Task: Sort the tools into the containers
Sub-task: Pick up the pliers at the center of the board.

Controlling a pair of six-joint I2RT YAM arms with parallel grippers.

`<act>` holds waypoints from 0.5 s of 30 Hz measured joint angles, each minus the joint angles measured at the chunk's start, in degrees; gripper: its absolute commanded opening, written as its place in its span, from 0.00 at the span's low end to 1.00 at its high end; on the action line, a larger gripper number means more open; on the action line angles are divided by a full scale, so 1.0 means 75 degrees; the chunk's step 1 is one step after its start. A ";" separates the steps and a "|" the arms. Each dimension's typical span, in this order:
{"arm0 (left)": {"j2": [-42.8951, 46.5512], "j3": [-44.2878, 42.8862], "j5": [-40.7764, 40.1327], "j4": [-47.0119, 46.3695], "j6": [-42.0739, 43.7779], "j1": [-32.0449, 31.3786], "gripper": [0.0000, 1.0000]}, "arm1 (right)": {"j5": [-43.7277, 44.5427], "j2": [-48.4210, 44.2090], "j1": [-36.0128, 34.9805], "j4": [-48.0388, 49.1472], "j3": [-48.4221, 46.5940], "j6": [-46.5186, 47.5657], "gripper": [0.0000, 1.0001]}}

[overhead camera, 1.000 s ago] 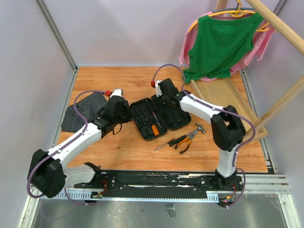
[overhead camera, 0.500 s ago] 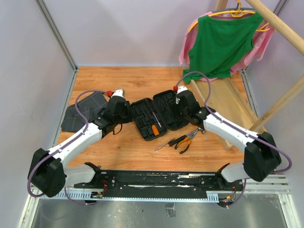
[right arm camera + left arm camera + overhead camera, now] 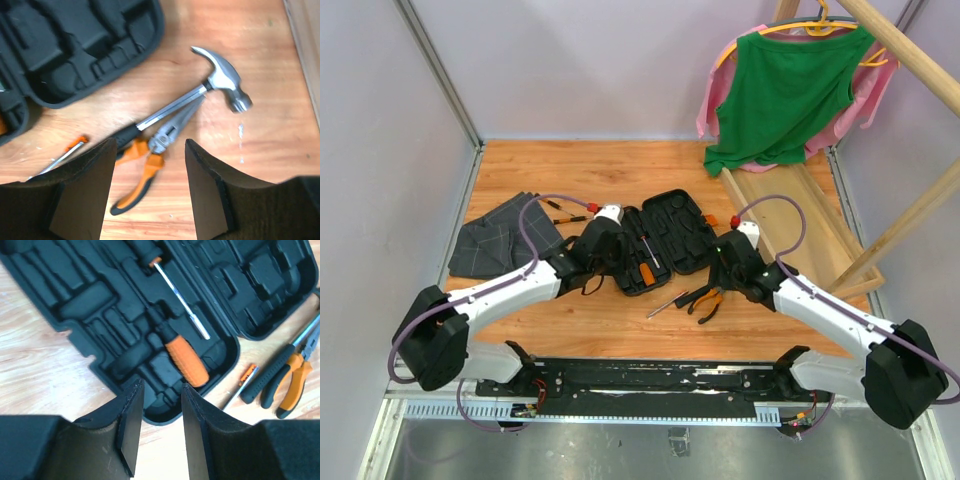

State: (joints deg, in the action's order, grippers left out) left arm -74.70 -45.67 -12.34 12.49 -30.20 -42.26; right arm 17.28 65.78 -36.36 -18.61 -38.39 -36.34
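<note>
The black tool case [image 3: 665, 235] lies open mid-table. In the left wrist view its moulded slots [image 3: 90, 300] hold an orange-handled screwdriver [image 3: 186, 360] and a thin one [image 3: 181, 296]. My left gripper [image 3: 612, 258] [image 3: 161, 390] hovers open and empty over the case's near corner. On the wood to the right lie orange-black pliers [image 3: 706, 300] [image 3: 142, 167], a steel claw hammer [image 3: 220, 80] and a thin screwdriver [image 3: 665, 303] [image 3: 65, 152]. My right gripper [image 3: 728, 268] [image 3: 150, 145] hangs open just above the pliers and hides the hammer from the top view.
A dark grey folded cloth [image 3: 498, 243] lies at the left with two small screwdrivers [image 3: 568, 208] beside its far edge. A long wooden tray [image 3: 800, 215] leans at the right, under a green shirt [image 3: 785, 90] on a hanger. Walls close in on both sides.
My right arm swung from over the case to the near right, above the pliers and hammer, its jaws widening. My left arm shifted right to the case's near edge.
</note>
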 measured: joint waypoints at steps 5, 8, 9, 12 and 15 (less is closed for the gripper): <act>-0.0350 -0.0140 -0.0003 -0.0195 0.0026 -0.0600 0.40 | 0.0498 -0.0248 0.0000 -0.0653 0.0274 -0.0769 0.59; -0.0507 -0.0169 -0.0006 -0.0294 0.0026 -0.0778 0.40 | 0.0525 -0.0326 0.0000 -0.0871 0.0379 -0.1142 0.59; -0.0539 -0.0169 -0.0006 -0.0297 0.0026 -0.0799 0.40 | 0.0507 -0.0329 0.0000 -0.0898 0.0423 -0.1218 0.59; -0.0612 -0.0169 -0.0012 -0.0300 0.0023 -0.0842 0.39 | 0.0347 -0.0326 0.0000 -0.0979 0.0603 -0.1469 0.59; -0.0612 -0.0169 -0.0122 -0.0309 0.0020 -0.0848 0.39 | 0.0108 -0.0323 0.0000 -0.1003 0.0720 -0.1638 0.59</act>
State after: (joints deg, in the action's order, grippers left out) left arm -79.29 -46.94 -13.26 10.17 -30.04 -48.62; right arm 18.09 63.35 -36.36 -26.13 -32.99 -48.62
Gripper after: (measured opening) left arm 0.391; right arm 0.587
